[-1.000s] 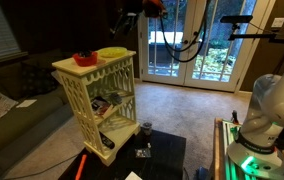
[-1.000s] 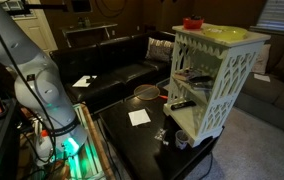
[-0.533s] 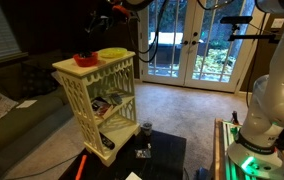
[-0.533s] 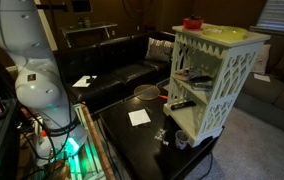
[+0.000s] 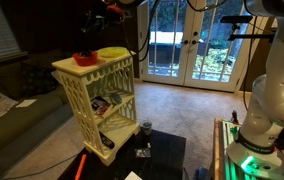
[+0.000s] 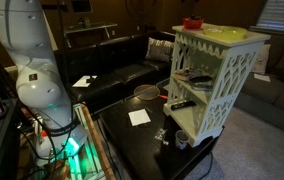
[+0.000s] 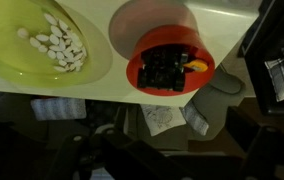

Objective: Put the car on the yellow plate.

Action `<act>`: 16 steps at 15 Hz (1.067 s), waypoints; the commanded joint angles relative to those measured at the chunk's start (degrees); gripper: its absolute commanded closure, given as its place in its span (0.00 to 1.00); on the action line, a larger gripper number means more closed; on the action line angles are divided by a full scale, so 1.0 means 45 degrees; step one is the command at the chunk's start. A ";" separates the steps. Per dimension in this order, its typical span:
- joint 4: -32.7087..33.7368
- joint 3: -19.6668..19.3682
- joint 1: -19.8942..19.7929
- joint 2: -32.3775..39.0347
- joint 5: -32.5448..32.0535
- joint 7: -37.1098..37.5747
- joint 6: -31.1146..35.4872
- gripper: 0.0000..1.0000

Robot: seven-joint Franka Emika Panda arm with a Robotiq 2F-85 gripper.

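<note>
Gripper (image 5: 94,15) hovered above white lattice shelf (image 5: 92,95); jaws fully open. Top held yellow plate (image 7: 42,50), red bowl (image 7: 170,62) containing car (image 7: 165,66). Couch (image 6: 122,75), glass doors (image 5: 187,40) around.

The space over the white shelf (image 5: 74,100) is lying open. On its top the red bowl (image 7: 172,40) and the yellow plate (image 7: 12,55) are sitting just beside each other. The bowl's rim is closing round the car (image 7: 160,68); white pieces (image 7: 62,45) are covering part of the plate.
</note>
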 commanded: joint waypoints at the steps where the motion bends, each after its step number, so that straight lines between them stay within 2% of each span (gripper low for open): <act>1: 0.0515 -0.0126 0.0431 0.0769 0.0542 -0.1052 -0.0602 0.00; 16: 0.3403 -0.1066 0.0625 0.3347 0.1525 0.0353 -0.0286 0.00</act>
